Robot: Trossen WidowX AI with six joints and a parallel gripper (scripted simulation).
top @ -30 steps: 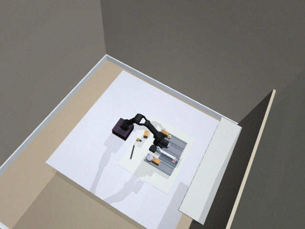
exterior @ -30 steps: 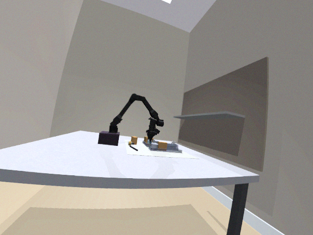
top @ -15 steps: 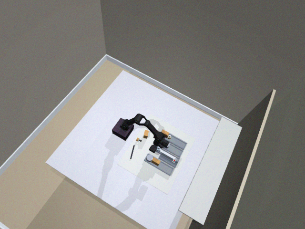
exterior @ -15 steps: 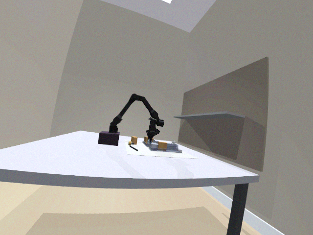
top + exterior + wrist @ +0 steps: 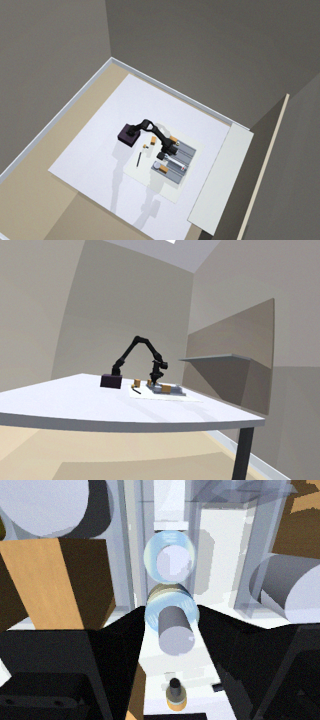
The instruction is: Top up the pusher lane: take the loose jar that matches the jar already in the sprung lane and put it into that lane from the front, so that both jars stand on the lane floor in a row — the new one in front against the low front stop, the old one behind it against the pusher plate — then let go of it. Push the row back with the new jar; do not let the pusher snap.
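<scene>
My gripper [image 5: 154,383] [image 5: 170,610] is shut on a light-blue round jar [image 5: 155,617] with a grey knob-like top, upright at the front end of the pusher lane [image 5: 140,580]. A matching blue jar [image 5: 170,539] [image 5: 166,156] with a pale top stands directly behind it in the lane, in front of the white pusher [image 5: 170,525]. In the wrist view the two jars overlap or nearly touch. The white strip [image 5: 176,162] of the pusher runs back to a red mark. The held jar's base and the front stop are hidden, so I cannot tell whether it rests on the lane floor.
An orange box [image 5: 163,169] [image 5: 166,389] [image 5: 42,585] and a wide pale jar [image 5: 45,505] stand on one side. A grey cylinder [image 5: 300,592] stands on the other. Another orange box [image 5: 153,140] [image 5: 137,383], a small bottle [image 5: 176,700] and a black stick [image 5: 139,159] lie in front.
</scene>
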